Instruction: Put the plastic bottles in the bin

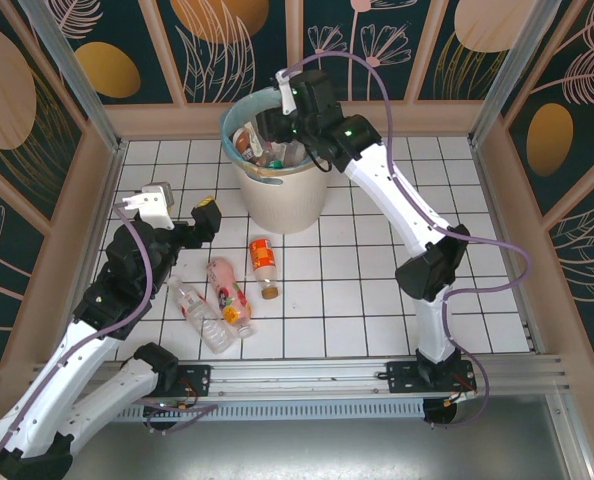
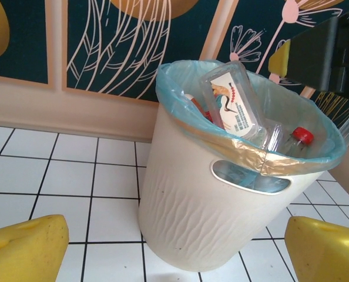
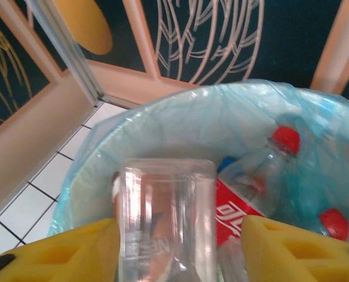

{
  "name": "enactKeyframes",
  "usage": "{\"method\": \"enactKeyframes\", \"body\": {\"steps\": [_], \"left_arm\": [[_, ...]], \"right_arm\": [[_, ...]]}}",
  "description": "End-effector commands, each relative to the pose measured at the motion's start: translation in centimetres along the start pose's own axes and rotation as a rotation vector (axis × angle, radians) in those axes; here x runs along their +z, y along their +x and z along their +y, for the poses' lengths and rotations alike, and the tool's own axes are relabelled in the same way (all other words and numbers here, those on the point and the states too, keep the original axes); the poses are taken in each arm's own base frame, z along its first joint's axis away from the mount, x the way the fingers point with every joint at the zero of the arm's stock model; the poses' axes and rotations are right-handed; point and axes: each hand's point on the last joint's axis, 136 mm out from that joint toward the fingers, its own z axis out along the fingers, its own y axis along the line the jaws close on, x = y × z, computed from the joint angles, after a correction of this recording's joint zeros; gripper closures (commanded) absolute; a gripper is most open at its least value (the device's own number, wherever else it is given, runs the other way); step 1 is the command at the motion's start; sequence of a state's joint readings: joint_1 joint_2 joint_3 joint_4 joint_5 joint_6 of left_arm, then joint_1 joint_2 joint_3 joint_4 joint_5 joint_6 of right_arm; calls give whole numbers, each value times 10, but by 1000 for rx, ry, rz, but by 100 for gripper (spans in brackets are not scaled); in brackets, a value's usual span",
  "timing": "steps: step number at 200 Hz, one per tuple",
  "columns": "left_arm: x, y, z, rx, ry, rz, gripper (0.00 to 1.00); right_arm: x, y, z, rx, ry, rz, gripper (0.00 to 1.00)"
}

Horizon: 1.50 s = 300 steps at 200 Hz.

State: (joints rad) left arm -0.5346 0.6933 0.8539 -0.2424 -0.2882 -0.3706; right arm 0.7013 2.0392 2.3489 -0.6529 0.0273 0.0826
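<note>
**Right claw open over the bin, one bottle between its fingers**

The right claw (image 3: pixel 180 235) hangs over the bin (image 2: pixel 192 217) with its two yellow fingers (image 3: pixel 57 255) spread. One clear bottle (image 3: pixel 165 211) stands between them, base toward the wrist camera. It sits against the left finger, but a gap shows at the right finger, so the claw is not clasping it. From the left wrist, this bottle leans on the bin's rim, base up and half out. Its white label carries an orange-red drawing and small print too fine to read.

The left claw (image 2: pixel 175 241) is high over the tiles (image 2: pixel 74 176), facing the bin. Its two yellow fingers are wide apart with nothing between them.

There is one bin, round and cream, lined with one blue-green bag (image 3: pixel 163 117) folded over the rim. Below the leaning bottle, three caps can be counted inside: two red (image 3: pixel 286 140) and one blue (image 3: pixel 224 163). The bottle under one red cap wears a red label (image 3: pixel 233 211) with white Coca-Cola script, partly hidden.

From above, three bottles lie on the tiles on the near side of the bin, apart from it. One has an orange label (image 1: pixel 264 258), one is pink (image 1: pixel 225 282), and one is clear (image 1: pixel 199 315). The pink and clear ones lie side by side, and the orange one is just to their right.
</note>
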Motion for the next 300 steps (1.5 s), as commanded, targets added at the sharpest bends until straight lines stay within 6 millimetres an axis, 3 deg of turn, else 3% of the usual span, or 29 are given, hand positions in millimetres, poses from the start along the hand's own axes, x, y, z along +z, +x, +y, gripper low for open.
{"method": "enactKeyframes", "body": {"steps": [1,17,39,73,110,138,171,190,206,235,255,279,300], "left_arm": [[-3,1,6,11,-22,-3,5],[-4,2,7,7,-26,-6,6],[-5,5,9,6,-31,0,6],[-6,11,13,5,-39,11,6],[-6,12,13,0,-40,11,6],[-8,11,14,-5,-43,7,6],[-6,16,16,-5,-49,16,6],[-4,16,14,-8,-42,18,6],[-4,13,13,-12,-39,13,6],[-8,3,12,-27,-42,-5,6],[-9,3,12,-35,-45,7,6],[-10,9,14,-52,-56,39,6],[-8,19,16,-66,-62,71,6]], "right_arm": [[20,-4,26,-26,-102,-35,53],[33,9,34,-24,-141,7,62],[51,44,34,-6,-151,109,72],[65,94,19,10,-96,241,75],[63,117,4,5,-29,293,76],[50,122,0,18,-12,301,75],[32,115,-2,25,-9,249,75],[25,99,-1,25,-16,197,69],[19,76,3,20,-34,135,62],[-4,16,20,17,-87,-11,50],[-20,-8,29,19,-104,-71,43],[-38,-6,45,7,-118,-88,41],[-52,23,68,-46,-170,-87,42]]}}
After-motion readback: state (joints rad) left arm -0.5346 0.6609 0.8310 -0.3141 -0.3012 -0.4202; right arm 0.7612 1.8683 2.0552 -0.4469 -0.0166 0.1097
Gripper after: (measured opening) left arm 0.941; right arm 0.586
